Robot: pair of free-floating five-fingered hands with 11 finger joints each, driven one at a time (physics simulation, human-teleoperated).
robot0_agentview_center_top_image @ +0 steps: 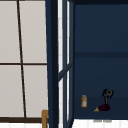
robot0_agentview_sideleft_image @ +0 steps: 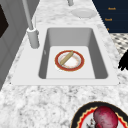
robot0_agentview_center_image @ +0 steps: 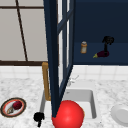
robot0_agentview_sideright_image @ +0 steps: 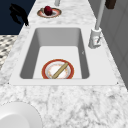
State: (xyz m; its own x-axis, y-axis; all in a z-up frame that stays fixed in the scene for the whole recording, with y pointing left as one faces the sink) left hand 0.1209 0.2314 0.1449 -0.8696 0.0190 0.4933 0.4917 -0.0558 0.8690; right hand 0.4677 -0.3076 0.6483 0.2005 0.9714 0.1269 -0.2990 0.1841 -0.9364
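Surface: marbled white surface (robot0_agentview_center_image: 25,87) spans the lower frame of the front view, with a sink (robot0_agentview_center_image: 93,100) at its middle.
Plate at far left: a red-rimmed plate (robot0_agentview_center_image: 13,107) carries a dark red fruit (robot0_agentview_center_image: 17,105).
Left hand: left hand (robot0_agentview_center_image: 39,117) hovers at lower left, just off the sink's front corner, fingers pointing down; how far they curl I cannot tell.
Sink: a red-rimmed dish (robot0_agentview_sideleft_image: 69,60) with a stick (robot0_agentview_sideleft_image: 66,58) across it lies in the basin.
Cabinet: open door (robot0_agentview_center_image: 53,50) at centre; a jar (robot0_agentview_center_image: 83,47) stands on the shelf.
Right hand: right hand (robot0_agentview_center_image: 107,41) at upper right hangs above an eggplant (robot0_agentview_center_image: 102,54), fingertips down on it; grasp unclear.
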